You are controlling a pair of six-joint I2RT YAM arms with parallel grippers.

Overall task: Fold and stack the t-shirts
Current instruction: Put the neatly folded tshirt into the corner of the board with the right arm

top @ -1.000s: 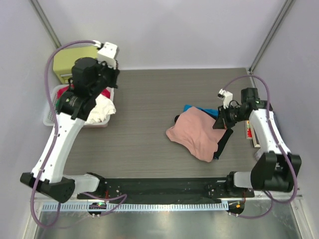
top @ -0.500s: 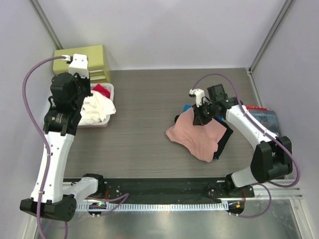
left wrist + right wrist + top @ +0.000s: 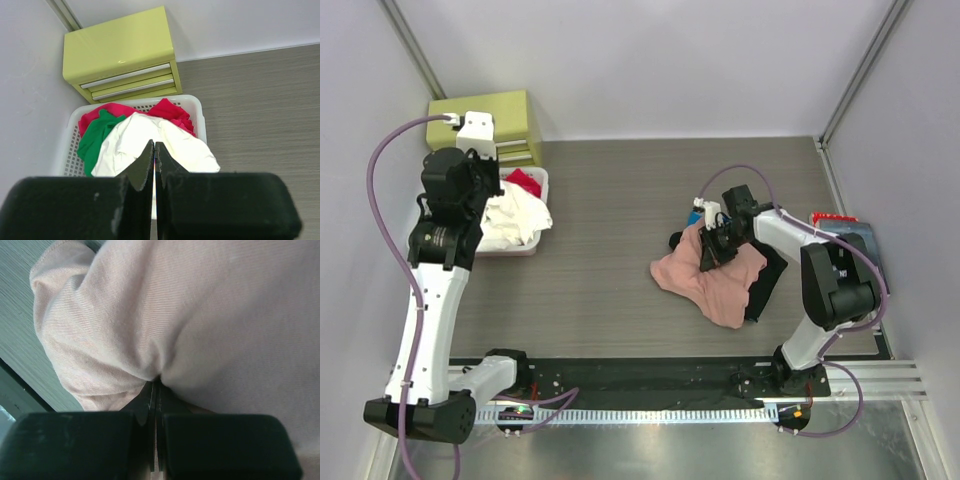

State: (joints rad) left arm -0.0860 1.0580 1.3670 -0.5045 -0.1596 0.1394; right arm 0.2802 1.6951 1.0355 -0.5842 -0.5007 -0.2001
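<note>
T-shirts (image 3: 685,275) lie right of centre on my table (image 3: 600,250), and reading across I see my left gripper (image 3: 154,146) clenched on nothing above the white basket (image 3: 201,115) of laundry (far left), then the salmon-pink t-shirt (image 3: 710,292) heaped over the black t-shirt (image 3: 767,285), a fold pinched in my right gripper (image 3: 155,385).

Pale walls (image 3: 650,60) enclose a grey table (image 3: 610,190) and yellow-green cabinet (image 3: 120,47)

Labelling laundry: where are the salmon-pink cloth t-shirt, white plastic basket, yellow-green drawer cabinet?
Salmon-pink cloth t-shirt (image 3: 705,285): top view, near flat panel.
White plastic basket (image 3: 201,117): left wrist view, right rim.
Yellow-green drawer cabinet (image 3: 120,42): left wrist view, top.
</note>
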